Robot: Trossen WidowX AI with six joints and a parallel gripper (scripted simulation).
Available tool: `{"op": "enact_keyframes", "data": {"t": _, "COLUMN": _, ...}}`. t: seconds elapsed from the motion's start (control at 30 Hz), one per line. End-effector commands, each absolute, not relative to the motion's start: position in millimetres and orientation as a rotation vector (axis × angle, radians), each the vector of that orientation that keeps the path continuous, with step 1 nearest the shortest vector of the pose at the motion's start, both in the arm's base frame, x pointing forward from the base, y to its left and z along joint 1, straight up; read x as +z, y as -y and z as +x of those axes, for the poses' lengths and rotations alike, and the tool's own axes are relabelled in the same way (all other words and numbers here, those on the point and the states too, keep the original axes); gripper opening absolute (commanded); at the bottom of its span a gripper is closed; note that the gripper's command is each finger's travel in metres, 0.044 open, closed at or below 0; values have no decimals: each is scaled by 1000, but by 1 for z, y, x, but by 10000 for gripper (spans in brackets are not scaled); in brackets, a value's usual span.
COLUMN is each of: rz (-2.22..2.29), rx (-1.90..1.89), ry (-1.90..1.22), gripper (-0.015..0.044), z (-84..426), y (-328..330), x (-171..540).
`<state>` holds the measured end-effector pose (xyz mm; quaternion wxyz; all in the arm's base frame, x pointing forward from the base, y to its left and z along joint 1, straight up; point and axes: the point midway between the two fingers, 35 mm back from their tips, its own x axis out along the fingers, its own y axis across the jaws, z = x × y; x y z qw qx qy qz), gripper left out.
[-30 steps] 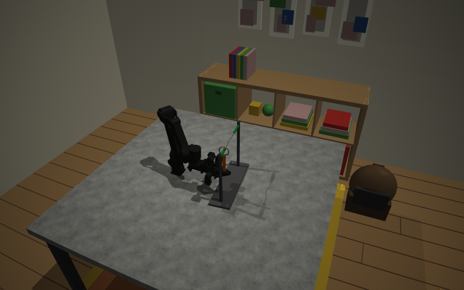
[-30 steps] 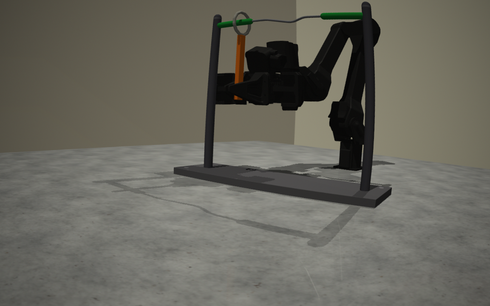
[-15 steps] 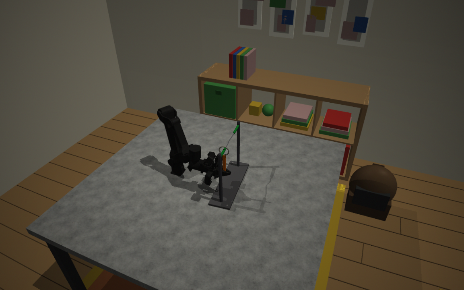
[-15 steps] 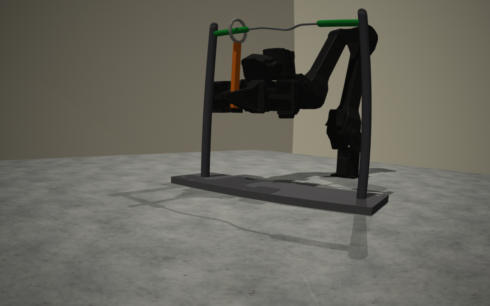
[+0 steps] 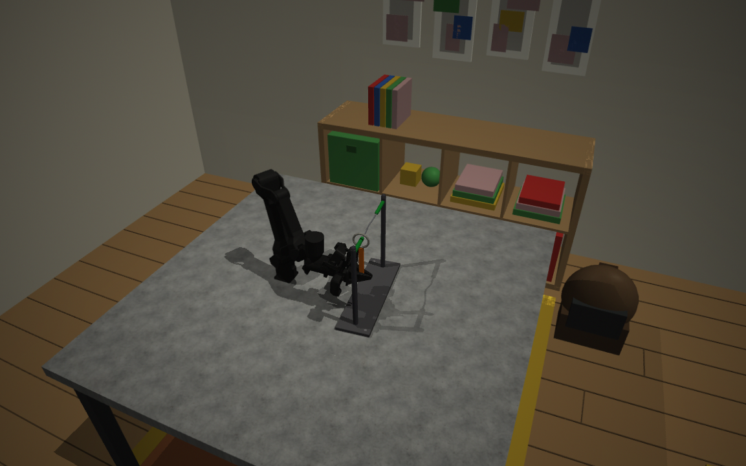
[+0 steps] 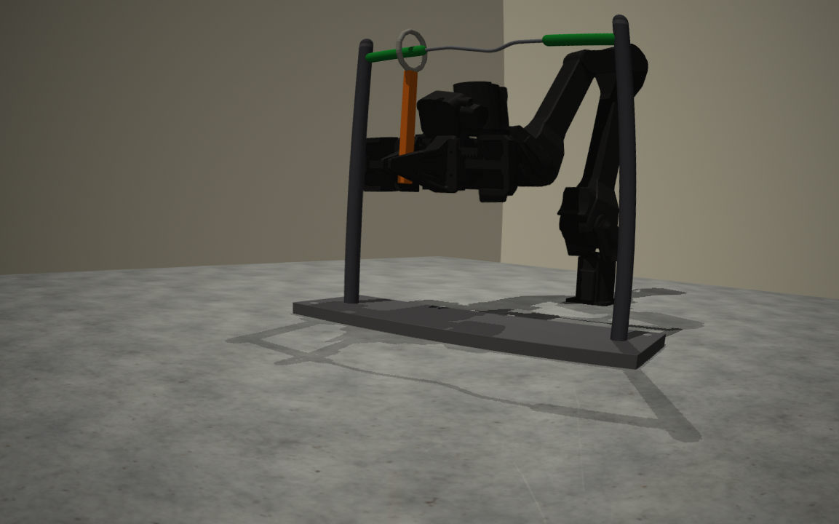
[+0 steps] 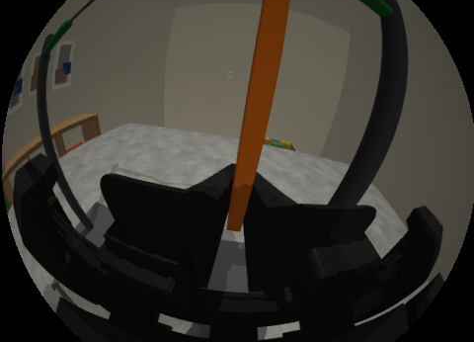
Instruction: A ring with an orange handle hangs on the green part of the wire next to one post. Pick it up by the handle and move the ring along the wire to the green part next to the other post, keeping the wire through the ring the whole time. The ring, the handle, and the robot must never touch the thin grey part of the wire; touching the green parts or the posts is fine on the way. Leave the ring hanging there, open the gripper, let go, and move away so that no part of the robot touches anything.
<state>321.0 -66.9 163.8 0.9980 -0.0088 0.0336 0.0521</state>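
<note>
A grey ring [image 6: 411, 33] [image 5: 362, 234] [image 7: 265, 85] with an orange handle [image 6: 408, 107] [image 5: 361, 261] hangs around the inner end of the green wire part [image 6: 384, 55] next to the near post [image 6: 356, 182] [image 5: 354, 295] [image 7: 377, 119]. My gripper [image 6: 407, 164] [image 7: 239, 170] [image 5: 356, 272] is shut on the lower end of the handle, which stands upright. The thin grey wire [image 6: 484, 47] runs on to the other green part [image 6: 577, 39] [image 5: 379, 206] [image 7: 62, 29] by the far post [image 6: 623, 182] [image 5: 383, 232]. The wire passes through the ring.
The posts stand on a dark base plate [image 6: 474, 329] [image 5: 383, 283] on the grey table [image 5: 219, 347]. My arm's base [image 5: 283, 260] stands left of the frame. A wooden shelf [image 5: 479, 136] with books and boxes is behind the table.
</note>
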Motion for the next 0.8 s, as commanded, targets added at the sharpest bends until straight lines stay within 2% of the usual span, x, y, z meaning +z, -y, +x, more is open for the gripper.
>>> {"op": "enact_keyframes", "data": {"t": 0.0, "rz": -15, "rx": 101, "ry": -70, "gripper": -150, "z": 320, "y": 64, "x": 163}}
{"op": "enact_keyframes", "data": {"t": 0.77, "rz": -21, "rx": 110, "ry": -66, "gripper": -150, "z": 318, "y": 42, "x": 163}}
